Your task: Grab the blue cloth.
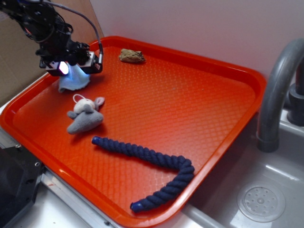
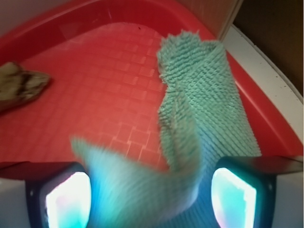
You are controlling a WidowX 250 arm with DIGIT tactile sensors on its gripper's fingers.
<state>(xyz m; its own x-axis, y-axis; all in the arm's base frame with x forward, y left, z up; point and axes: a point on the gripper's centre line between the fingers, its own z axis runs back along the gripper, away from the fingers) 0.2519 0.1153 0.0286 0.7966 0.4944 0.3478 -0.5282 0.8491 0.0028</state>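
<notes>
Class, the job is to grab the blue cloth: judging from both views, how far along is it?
Done: the end effector has reached the blue cloth at the far corner of the red tray.

In hand: the wrist view shows cloth bunched up between the lit fingers, so a grip seems within reach.

Left: the open fingers have yet to close on the cloth; the cloth's lower edge rests on the tray.

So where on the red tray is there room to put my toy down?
The widest bare patch on the tray runs from the brown lump to the rope. It's crowded on the left, where the gripper is open around the blue cloth above the mouse.
</notes>
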